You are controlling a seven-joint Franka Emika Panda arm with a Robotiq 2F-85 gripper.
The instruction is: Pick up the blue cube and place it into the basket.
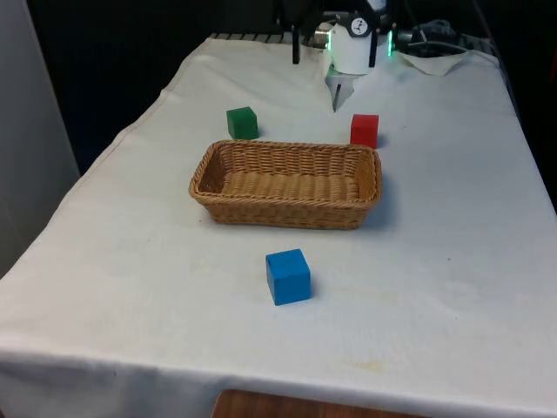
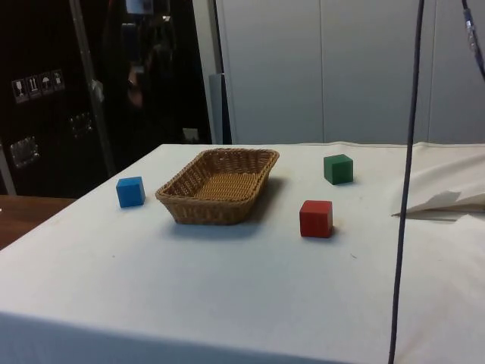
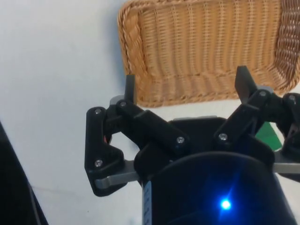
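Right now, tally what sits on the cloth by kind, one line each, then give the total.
Cubes: 3, the blue cube, the green cube and the red cube.
Baskets: 1, the wicker basket.
Total: 4.
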